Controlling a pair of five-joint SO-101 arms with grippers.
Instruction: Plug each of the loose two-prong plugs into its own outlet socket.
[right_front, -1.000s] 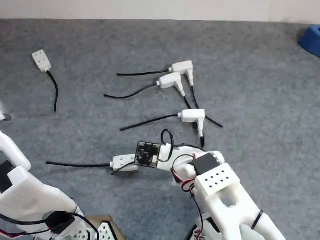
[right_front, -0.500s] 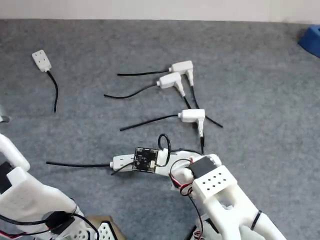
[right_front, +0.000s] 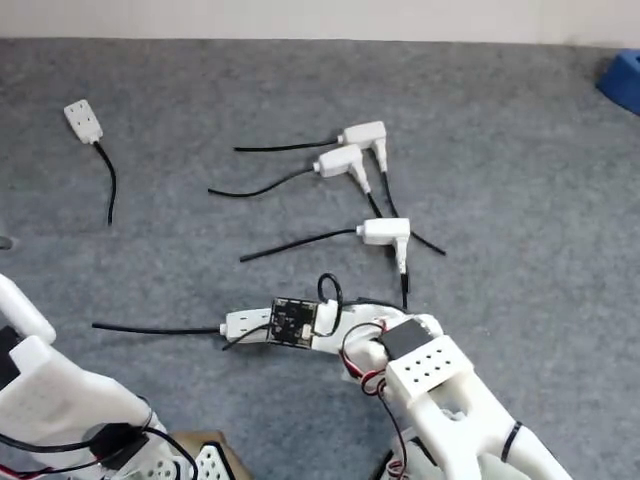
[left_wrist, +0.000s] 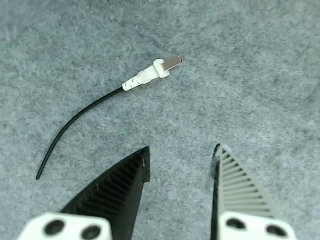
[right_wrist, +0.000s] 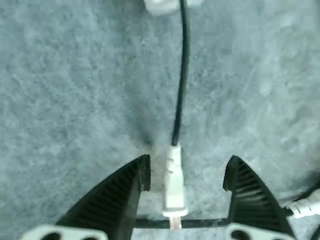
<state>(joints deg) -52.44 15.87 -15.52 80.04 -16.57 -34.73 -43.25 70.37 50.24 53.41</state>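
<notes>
We hold our right gripper (right_wrist: 189, 160) part open astride the plug (right_wrist: 174, 192), its long axis running straight ahead between the jaws.

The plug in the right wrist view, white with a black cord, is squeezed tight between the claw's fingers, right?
Not squeezed. The right wrist view shows the white plug with its black cord lying between the open fingers of the right gripper, a gap on each side.
</notes>
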